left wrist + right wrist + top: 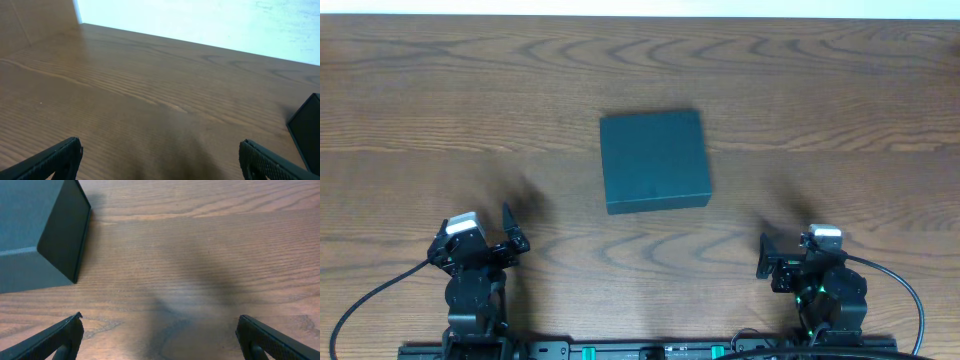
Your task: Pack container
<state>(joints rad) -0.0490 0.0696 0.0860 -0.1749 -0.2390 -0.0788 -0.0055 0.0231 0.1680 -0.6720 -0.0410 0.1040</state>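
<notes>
table [800,90]: brown wood-grain top, fills nearly the whole overhead view. white strip [640,6] runs beyond its far edge; the left wrist view shows it bright and blank. Blurry shadows [525,195] lie on the wood near the front.

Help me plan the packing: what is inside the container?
The container is shut, so its inside is covered and cannot be seen. Only its plain teal top and sides show.
</notes>
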